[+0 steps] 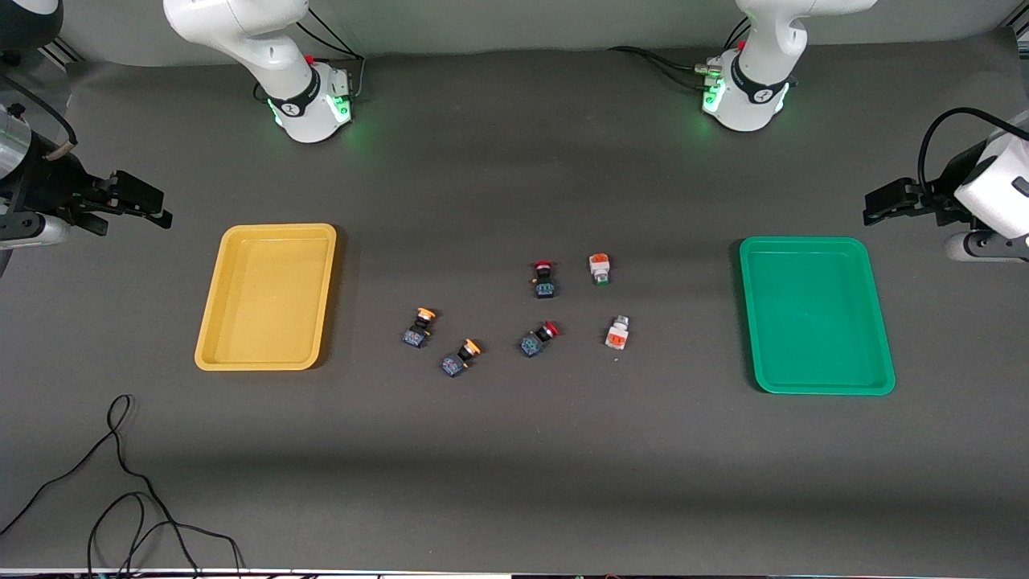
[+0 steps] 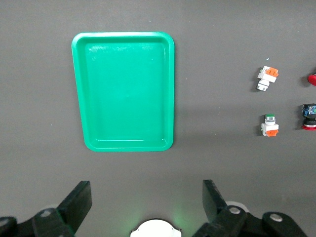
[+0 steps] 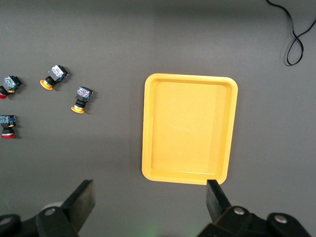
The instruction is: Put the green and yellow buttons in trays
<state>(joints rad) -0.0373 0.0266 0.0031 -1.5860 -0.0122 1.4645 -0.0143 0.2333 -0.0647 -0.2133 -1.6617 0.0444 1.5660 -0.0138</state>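
Two yellow-capped buttons (image 1: 419, 326) (image 1: 460, 358) lie mid-table, toward the yellow tray (image 1: 211, 354). Two white buttons (image 1: 600, 268) (image 1: 617, 333) lie toward the green tray (image 1: 806, 243). Two red-capped switches (image 1: 543, 278) (image 1: 538, 339) lie between these pairs, one at 12 o'clock of the other. Both trays hold nothing. Left gripper (image 1: 878, 204) hovers at its table end, fingers (image 2: 79, 200) spread wide, holding nothing. Right gripper (image 1: 150, 205) likewise, at its own end.

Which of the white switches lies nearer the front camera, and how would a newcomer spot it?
Start at the green tray and look toward the table's middle: two white switches lie beside it. The one wanted is nearer the front camera. Its metal tip points toward the robots' bases, while its neighbour shows a green tip.
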